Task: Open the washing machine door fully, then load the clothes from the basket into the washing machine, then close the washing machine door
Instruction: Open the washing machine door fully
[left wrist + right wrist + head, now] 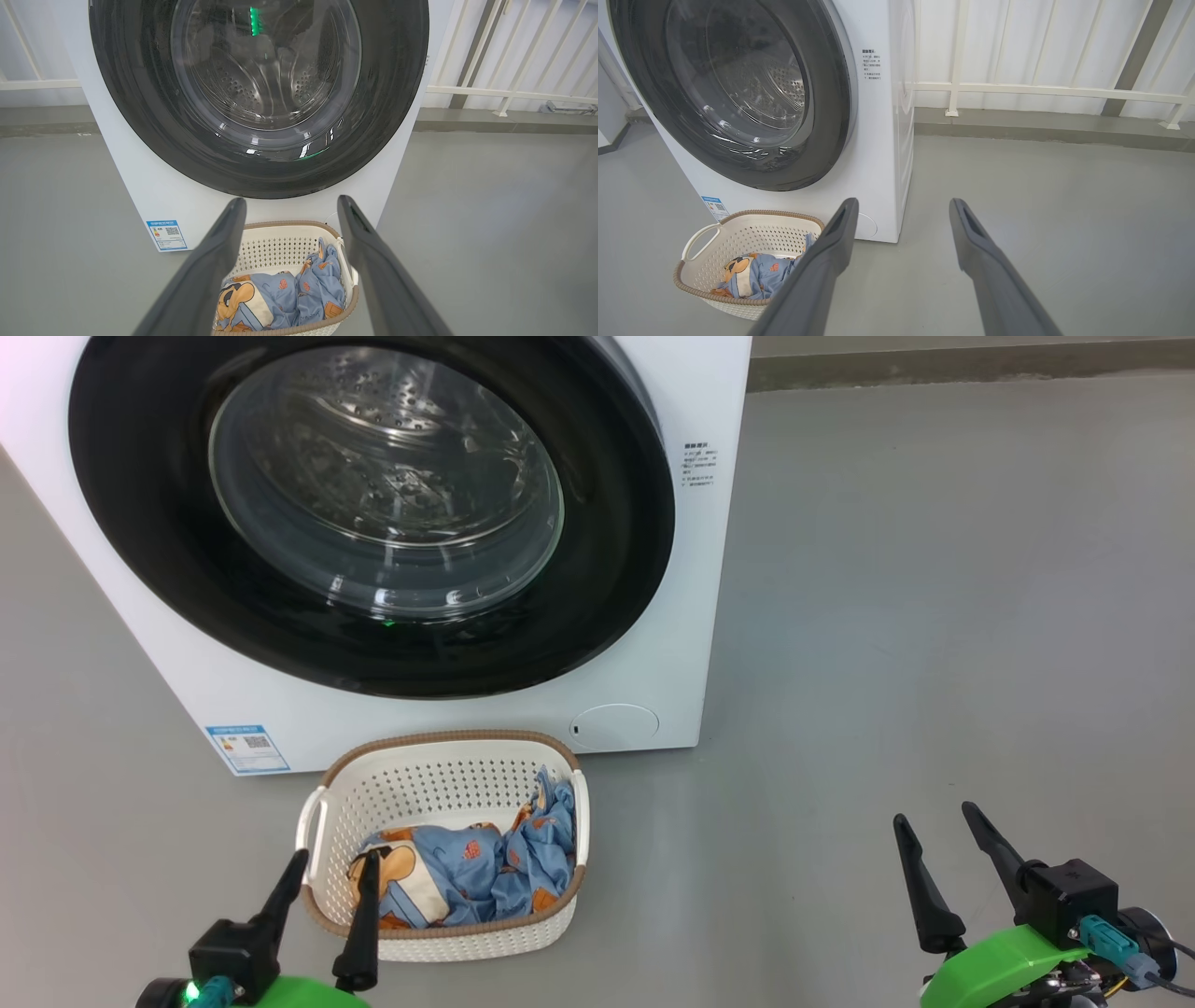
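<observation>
The white washing machine (653, 644) stands before me, its round black-rimmed door (607, 523) closed against the front, the steel drum visible through the glass. On the floor just in front sits the cream basket (429, 784) holding the light blue bear-print clothes (485, 873). My left gripper (336, 863) is open at the basket's near left corner, nothing between its fingers. My right gripper (934, 817) is open over bare floor, well right of the basket. The left wrist view shows the door (387, 116) and clothes (289, 294); the right wrist view shows the basket (738, 233).
Grey floor (934, 569) stretches to the right of the machine. A white railing (1041, 88) and a low kerb run behind it. A blue sticker (247, 749) marks the machine's lower left corner, and a round cover (614, 725) sits at its lower right.
</observation>
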`<state>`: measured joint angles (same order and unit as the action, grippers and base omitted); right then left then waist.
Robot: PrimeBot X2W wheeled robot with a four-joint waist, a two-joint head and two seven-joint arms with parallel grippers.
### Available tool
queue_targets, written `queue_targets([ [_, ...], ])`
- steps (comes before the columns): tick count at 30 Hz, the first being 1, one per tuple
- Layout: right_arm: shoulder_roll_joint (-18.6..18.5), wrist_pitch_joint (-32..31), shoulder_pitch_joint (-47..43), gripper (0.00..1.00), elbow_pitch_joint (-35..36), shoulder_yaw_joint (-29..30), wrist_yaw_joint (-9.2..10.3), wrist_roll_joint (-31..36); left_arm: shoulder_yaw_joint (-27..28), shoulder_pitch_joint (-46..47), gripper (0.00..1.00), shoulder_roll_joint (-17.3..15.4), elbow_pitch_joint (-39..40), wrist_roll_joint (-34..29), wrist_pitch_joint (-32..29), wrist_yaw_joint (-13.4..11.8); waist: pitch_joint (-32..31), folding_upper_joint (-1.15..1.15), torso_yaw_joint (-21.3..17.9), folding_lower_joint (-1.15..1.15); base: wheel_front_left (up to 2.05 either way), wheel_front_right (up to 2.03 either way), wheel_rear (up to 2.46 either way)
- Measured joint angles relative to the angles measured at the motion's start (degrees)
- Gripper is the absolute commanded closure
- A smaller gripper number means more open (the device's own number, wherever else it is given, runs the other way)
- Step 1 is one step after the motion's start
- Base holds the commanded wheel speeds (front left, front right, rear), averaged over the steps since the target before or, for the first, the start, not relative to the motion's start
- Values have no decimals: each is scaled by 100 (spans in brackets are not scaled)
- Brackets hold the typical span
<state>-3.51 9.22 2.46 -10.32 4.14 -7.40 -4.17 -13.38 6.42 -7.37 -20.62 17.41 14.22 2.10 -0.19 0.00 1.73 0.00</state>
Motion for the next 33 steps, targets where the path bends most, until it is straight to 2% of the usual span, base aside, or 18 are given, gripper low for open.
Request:
queue_targets([
  [8, 4, 0, 0, 0, 2, 9, 0, 0, -21, 0, 0, -7, 2, 0, 1, -40, 9, 0, 5, 0, 0, 0, 0],
  [9, 5, -1, 0, 100, 3, 9, 0, 0, -24, 0, 0, -7, 2, 1, 1, -40, 11, 0, 6, 0, 0, 0, 0],
  [24, -15, -48, 1, 100, 31, -16, 0, -234, -42, 1, 0, -9, 46, 2, 7, -41, 115, 0, 42, 0, 0, 0, 0],
  [27, -9, -57, 30, 100, 40, 27, 0, -471, -42, 3, 0, -8, 78, 2, 7, -41, 164, 0, 53, 0, 0, 0, 0],
  [30, 38, -227, 190, 100, 3, 160, 0, -1522, -38, 13, 0, -5, 140, 1, 7, -42, 240, 0, 58, 0, 0, 0, 0],
  [33, 68, -565, 423, 100, -68, 331, 0, -3121, -37, 59, 0, 2, 193, -1, 7, -41, 337, 0, 65, 0, 0, 0, 0],
])
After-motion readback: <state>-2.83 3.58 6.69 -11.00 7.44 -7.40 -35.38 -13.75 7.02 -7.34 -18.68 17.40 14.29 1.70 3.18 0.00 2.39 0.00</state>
